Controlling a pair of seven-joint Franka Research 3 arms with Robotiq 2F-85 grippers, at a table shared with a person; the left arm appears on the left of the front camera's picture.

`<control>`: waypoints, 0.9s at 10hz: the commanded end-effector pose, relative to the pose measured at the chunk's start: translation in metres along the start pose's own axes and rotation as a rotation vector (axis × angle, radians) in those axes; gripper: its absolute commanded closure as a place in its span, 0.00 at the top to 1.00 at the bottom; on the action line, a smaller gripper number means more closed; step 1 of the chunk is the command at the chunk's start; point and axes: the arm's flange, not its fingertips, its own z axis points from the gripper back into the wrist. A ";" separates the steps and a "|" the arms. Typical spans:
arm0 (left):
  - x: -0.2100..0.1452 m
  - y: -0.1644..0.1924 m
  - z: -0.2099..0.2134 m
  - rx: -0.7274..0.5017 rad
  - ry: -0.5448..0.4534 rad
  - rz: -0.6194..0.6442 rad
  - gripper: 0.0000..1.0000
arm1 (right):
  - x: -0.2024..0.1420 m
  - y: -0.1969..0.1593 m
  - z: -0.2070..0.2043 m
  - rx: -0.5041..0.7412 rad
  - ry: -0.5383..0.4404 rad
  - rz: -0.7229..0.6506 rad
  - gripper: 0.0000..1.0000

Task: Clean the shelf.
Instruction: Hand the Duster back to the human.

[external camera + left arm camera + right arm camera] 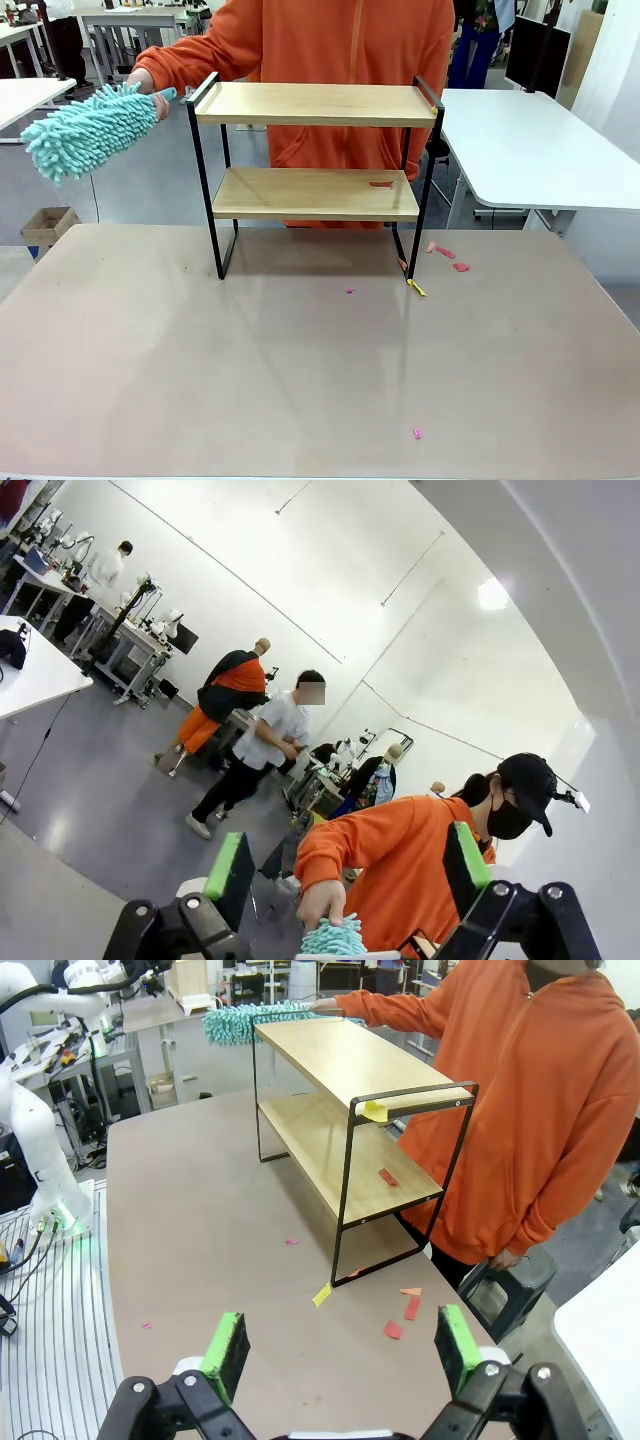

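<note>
The shelf (315, 104) (345, 1060) stands at the table's far middle, two light wooden boards in a black frame. A person in an orange top (340, 40) holds a fluffy teal duster (85, 130) (250, 1020) at the left end of the top board. A red scrap (380, 184) (388, 1177) lies on the lower board, and a yellow scrap (436, 103) (375, 1110) clings to the right rail. My left gripper (348, 870) is open in the air, facing the person's hand with the duster (333, 938). My right gripper (340, 1350) is open above the table, right of the shelf.
Red scraps (448, 256) (400, 1318) and a yellow scrap (416, 288) lie on the table (300, 380) by the shelf's right foot. Small pink bits (350, 291) (417, 433) dot the near table. Another white table (540, 140) stands at the right. My left arm's white base (35, 1150) rises across the table.
</note>
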 end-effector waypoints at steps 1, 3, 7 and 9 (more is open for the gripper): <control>0.003 -0.005 0.003 -0.002 -0.013 0.001 1.00 | 0.001 0.000 0.001 0.001 0.000 0.010 1.00; 0.003 -0.005 0.003 -0.002 -0.013 0.001 1.00 | 0.001 0.000 0.001 0.001 0.000 0.010 1.00; 0.003 -0.005 0.003 -0.002 -0.013 0.001 1.00 | 0.001 0.000 0.001 0.001 0.000 0.010 1.00; 0.003 -0.005 0.003 -0.002 -0.013 0.001 1.00 | 0.001 0.000 0.001 0.001 0.000 0.010 1.00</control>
